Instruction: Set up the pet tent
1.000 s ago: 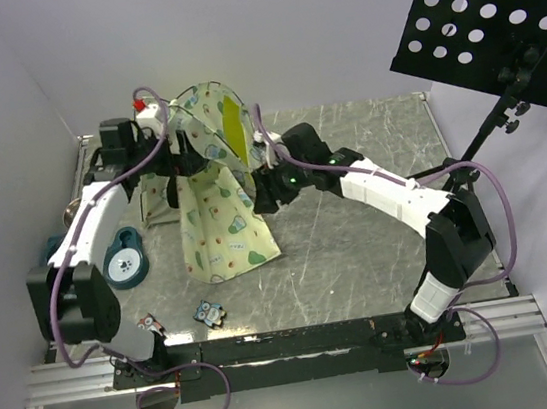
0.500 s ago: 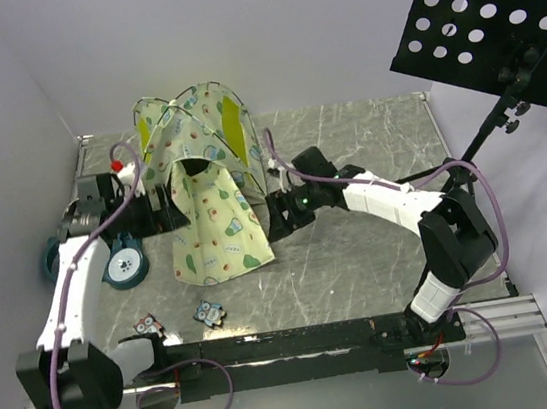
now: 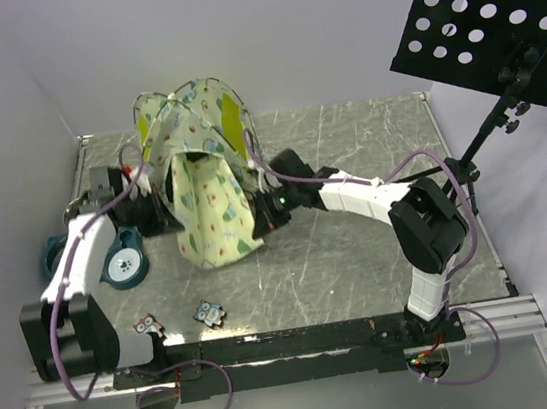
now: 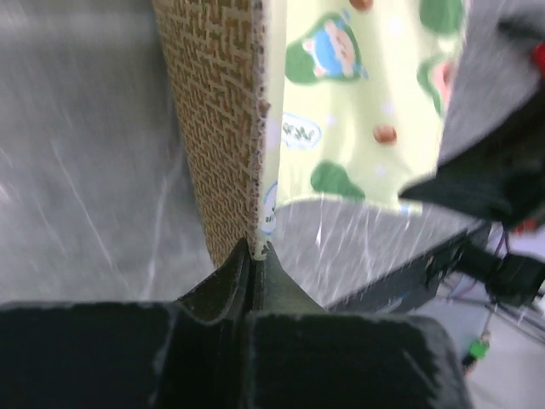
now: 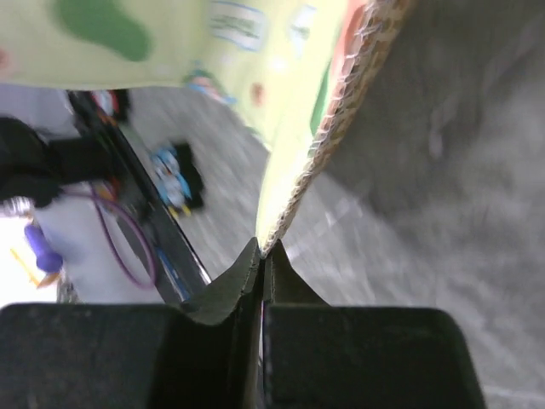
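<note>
The pet tent (image 3: 189,113) stands as a dome near the far left corner of the tabletop (image 3: 379,241). A printed mat (image 3: 213,217) leans against its front; the left jaws and the right jaws are each closed on one side edge of this mat

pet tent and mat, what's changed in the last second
The pet tent kept standing as a dome. The left gripper swung out, then came back; both it and the right gripper shut their jaws on opposite edges of the mat. The teal disc and two small toys stayed put.
</note>
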Controlling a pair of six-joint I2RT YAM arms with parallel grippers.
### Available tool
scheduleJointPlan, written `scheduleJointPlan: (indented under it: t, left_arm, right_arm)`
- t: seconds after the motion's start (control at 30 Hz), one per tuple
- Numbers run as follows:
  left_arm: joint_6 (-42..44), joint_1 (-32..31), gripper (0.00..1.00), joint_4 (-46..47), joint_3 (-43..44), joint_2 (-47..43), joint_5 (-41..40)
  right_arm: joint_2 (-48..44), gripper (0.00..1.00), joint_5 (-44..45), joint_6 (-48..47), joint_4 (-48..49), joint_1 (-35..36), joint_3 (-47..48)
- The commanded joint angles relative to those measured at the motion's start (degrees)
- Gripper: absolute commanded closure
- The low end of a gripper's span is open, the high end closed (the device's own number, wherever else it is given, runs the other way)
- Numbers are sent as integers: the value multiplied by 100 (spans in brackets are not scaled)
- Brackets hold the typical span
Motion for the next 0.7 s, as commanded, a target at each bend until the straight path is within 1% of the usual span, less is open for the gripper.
scheduleJointPlan:
  t: [0.0,0.13,0.3,0.4,0.47,0.5,0.53,0.57,0.6,0.63,0.67]
  left_arm:
    - [-346,-17,99,1060,1373,737,-176]
    - [-390,-26,99,1096,2437,1862,-439]
    - [-706,-26,99,1350,3142,2724,-731]
    - [-716,-17,99,1351,3388,2910,-652]
    - [-602,18,99,1281,3336,2779,-538]
    - [-558,36,95,1368,3171,2622,-424]
    - [-488,36,87,1516,2977,2472,-232]
    - [-479,36,76,1770,2697,2271,-73]
    - [-522,36,63,2051,2442,2095,50]
    - [-592,36,46,2358,2187,1910,156]
    - [-541,44,41,2492,2063,1778,218]
  right_arm:
    - [-159,100,203,209,820,-9,1110]
    - [280,100,922,253,557,-27,2103]
    - [1115,100,1600,446,118,-194,3237]
    - [1266,100,1584,525,126,-281,3353]
    - [1030,96,1399,552,205,-369,3108]
    - [907,91,1407,570,258,-387,2950]
    - [783,88,1425,544,345,-422,2740]
    - [704,88,1460,517,468,-414,2616]
    - [660,87,1547,543,608,-414,2536]
    - [668,74,1531,578,688,-422,2535]
    - [703,65,1417,526,602,-449,2675]
